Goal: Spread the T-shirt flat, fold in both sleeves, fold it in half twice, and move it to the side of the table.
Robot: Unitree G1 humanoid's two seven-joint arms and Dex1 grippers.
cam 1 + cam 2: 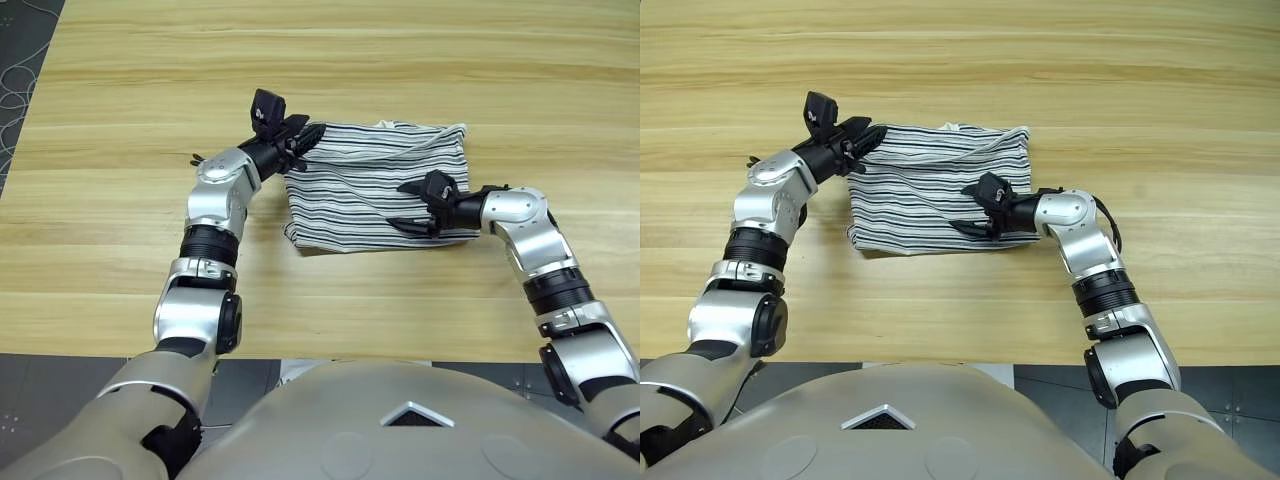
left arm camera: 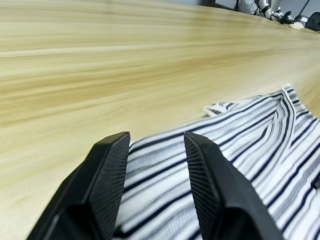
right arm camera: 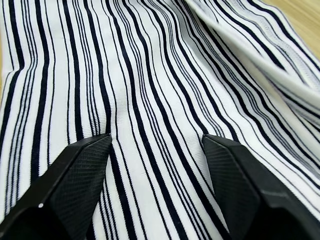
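One T-shirt (image 1: pixel 345 200) on the table (image 1: pixel 300 60), and it's the only garment out there: white with dark stripes, folded down to a compact rectangle and lying flat around the middle of the wooden top. A white trimmed edge runs across its far right portion. Two grippers are in play, one at each end of the bundle. The left gripper (image 1: pixel 308 135) sits at the shirt's far left corner. From the left wrist view, its two black ribbed fingers (image 2: pixel 112 170) stand apart with a moderate gap, striped cloth showing between and beneath them, and nothing is pinched. The right gripper (image 1: pixel 408 206) hangs over the near right part of the shirt, pointing in toward the left. From the right wrist view its two fingers are partly open, a moderate gap apart, with the striped fabric lying smooth under the gap and nothing clamped there either. So that's two grippers, four fingers, both sets of jaws parted, and one folded shirt resting between the two arms on the bare wood.
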